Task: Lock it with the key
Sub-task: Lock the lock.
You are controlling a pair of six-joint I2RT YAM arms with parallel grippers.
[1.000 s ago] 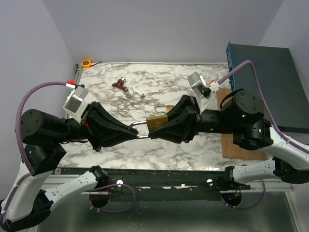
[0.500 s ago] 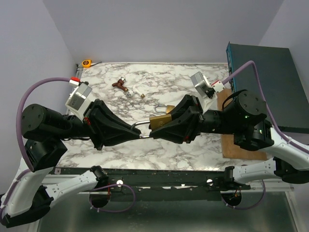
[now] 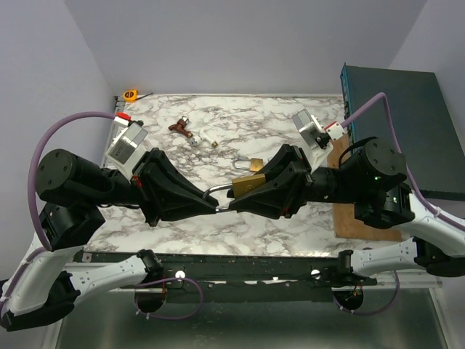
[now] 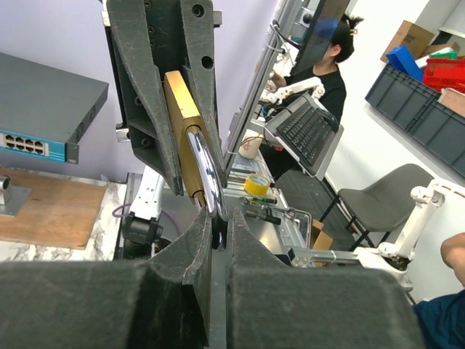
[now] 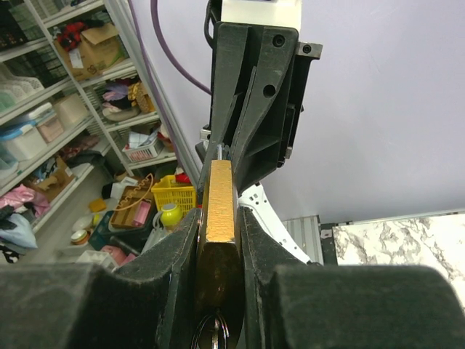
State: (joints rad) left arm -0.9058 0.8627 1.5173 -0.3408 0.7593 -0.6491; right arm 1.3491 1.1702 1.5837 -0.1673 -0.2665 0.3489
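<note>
Top external: we see padlock (image 3: pixel 245 187) held above tabletop (image 3: pixel 218 234) between both arms. Right jaws clamp brass body, left jaws pinch shackle (image 3: pixel 216 191). Key (image 3: pixel 180 128), we judge, lies well apart on tabletop, untouched. Locking not begun.

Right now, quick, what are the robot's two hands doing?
Left gripper: shut, fingers pinching the silver shackle.
Right gripper: shut, holding the brass padlock by its body.

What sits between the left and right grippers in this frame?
A brass padlock: the right gripper clamps its body, the left gripper pinches its silver shackle, per the top view.
</note>
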